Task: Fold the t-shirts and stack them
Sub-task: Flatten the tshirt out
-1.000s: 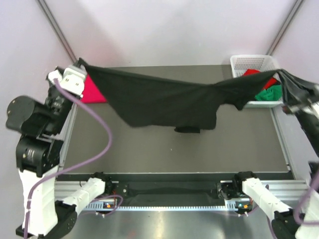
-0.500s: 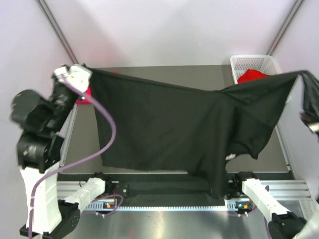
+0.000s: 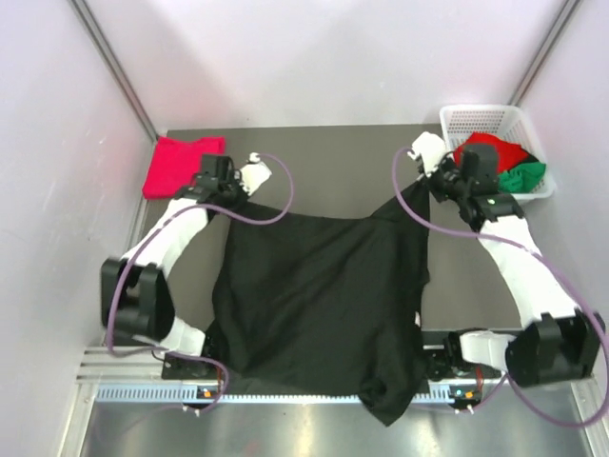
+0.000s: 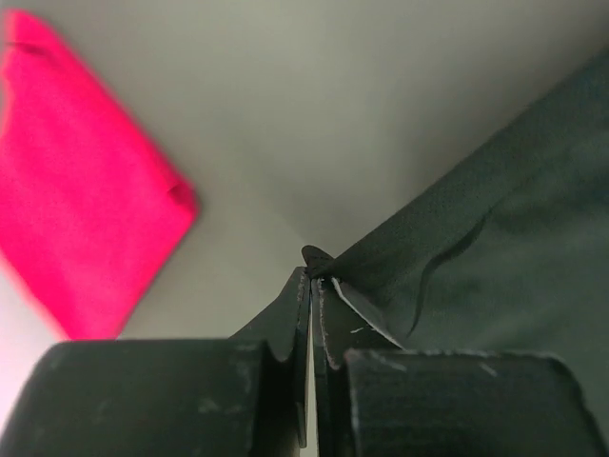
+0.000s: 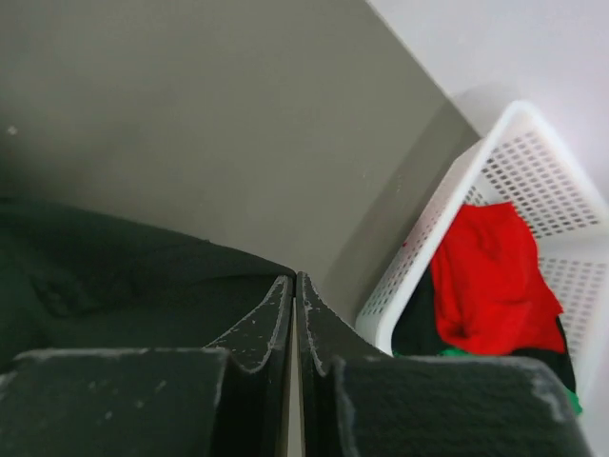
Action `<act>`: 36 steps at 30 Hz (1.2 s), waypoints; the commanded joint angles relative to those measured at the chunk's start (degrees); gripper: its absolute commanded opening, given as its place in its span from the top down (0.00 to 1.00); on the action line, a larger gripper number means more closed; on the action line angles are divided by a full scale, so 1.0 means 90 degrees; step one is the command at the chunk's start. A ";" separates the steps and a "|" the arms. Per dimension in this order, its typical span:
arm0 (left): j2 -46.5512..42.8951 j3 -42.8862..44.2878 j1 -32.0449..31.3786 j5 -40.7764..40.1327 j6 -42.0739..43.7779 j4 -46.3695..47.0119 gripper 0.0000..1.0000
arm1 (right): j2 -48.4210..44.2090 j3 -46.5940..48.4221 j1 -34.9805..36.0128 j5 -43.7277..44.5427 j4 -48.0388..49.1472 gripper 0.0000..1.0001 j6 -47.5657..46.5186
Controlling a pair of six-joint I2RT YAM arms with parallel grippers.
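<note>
The black t-shirt (image 3: 324,305) is held up by its far edge above the grey table, its near hem draped over the table's front edge. Beyond the black t-shirt's far right corner sits the white mesh basket (image 3: 476,114). Beyond its far left corner lies a folded pink t-shirt (image 3: 179,164). A red t-shirt (image 3: 514,155) and a green t-shirt (image 3: 523,176) are bunched in the basket. The left gripper (image 4: 311,276) is clamped tight on the black t-shirt's far left corner, and the right gripper (image 5: 293,281) on its far right corner.
</note>
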 commanded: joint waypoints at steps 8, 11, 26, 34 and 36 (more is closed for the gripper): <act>0.2810 0.2213 0.0151 -0.0381 -0.0180 0.0774 1.00 | 0.2613 0.1273 -0.0051 0.0610 0.1587 1.00 -0.0690; 0.3221 0.2507 0.0190 -0.0508 -0.0268 0.0871 1.00 | 0.3278 0.1801 -0.0051 0.0747 0.1733 1.00 -0.0699; 0.4812 0.4383 0.0219 -0.1728 -0.0717 0.1515 1.00 | 0.6667 0.5942 0.0008 0.1255 0.1753 1.00 -0.0436; 0.5233 0.4451 0.0249 -0.2042 -0.0317 0.2012 1.00 | 0.7138 0.6130 0.0096 0.1421 0.2046 1.00 -0.0650; 0.5321 0.4461 0.0278 -0.2051 -0.0297 0.2208 1.00 | 0.7187 0.6139 0.0105 0.1441 0.2163 1.00 -0.0680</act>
